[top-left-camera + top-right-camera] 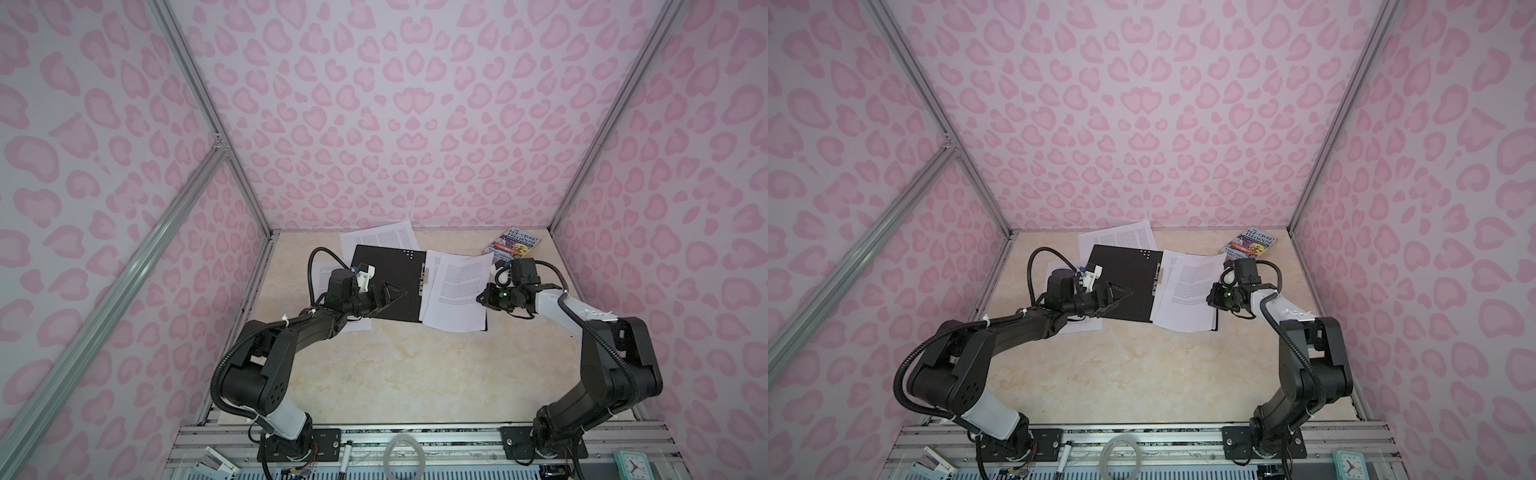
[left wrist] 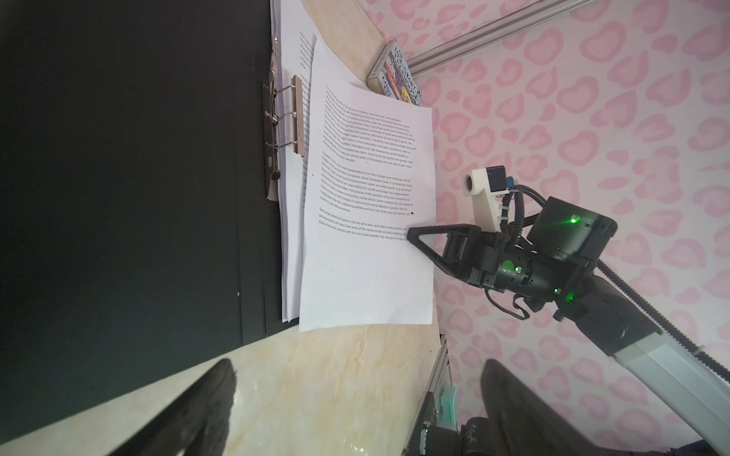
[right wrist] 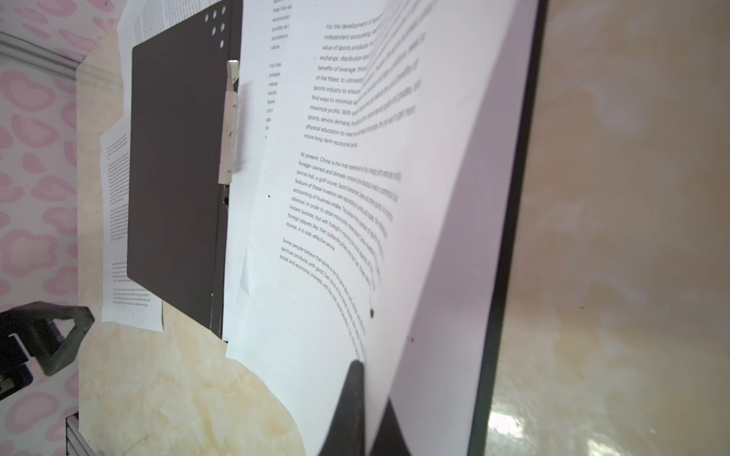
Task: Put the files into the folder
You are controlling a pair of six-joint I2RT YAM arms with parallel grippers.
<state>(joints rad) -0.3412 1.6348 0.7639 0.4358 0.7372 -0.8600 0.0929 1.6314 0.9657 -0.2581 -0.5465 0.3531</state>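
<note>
Black arms (image 1: pixel 266 357) reach over the glossy marbled tabletop (image 1: pixel 395 374) to the thin folder (image 1: pixel 386 270), which lies open and matte black inside, with limp printed sheets (image 1: pixel 435 266) stacked on its right half. The right pincer (image 2: pixel 414 233) pinches the top sheet (image 1: pixel 461 286) by its outer edge. That sheet is probably best slid squarely toward the metal clip (image 1: pixel 424 277) without creasing, while the left pincer (image 2: pixel 355 410) hovers spread above the bare cover.

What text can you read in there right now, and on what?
"STOREY TREEHOUSE": small colourful paperback book; rest of cover blurred.
"At present, China is the most representative": top white printed paper sheet.
"Some people believe that sports": same sheet, lower.
Other white sheets: print too small.
</note>
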